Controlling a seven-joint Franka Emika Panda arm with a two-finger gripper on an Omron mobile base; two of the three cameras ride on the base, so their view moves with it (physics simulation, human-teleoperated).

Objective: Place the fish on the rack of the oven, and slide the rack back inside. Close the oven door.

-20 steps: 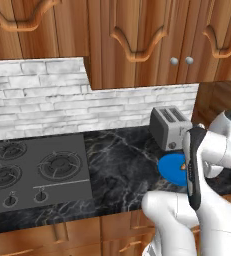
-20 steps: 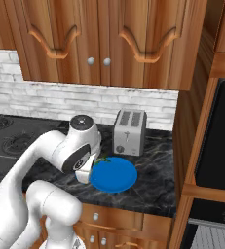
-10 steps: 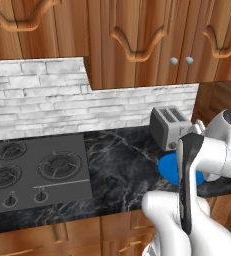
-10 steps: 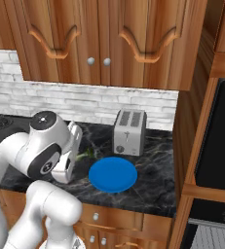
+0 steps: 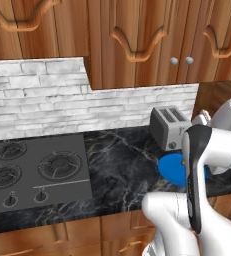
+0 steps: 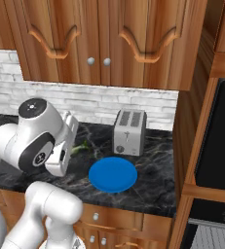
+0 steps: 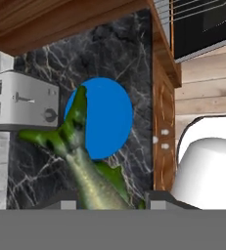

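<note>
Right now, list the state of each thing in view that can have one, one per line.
fish: held between the tool's tips, lifted off the counter, tail toward the plate.
tool: shut on the fish.
blue plate: flat on the counter, nothing on it.
toaster: upright, slots empty.
upper cabinet doors: closed.

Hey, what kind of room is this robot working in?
A rendered home kitchen, by the look of it: a gas stovetop in a dark marble counter, a toaster, and wooden cabinets above.
</note>
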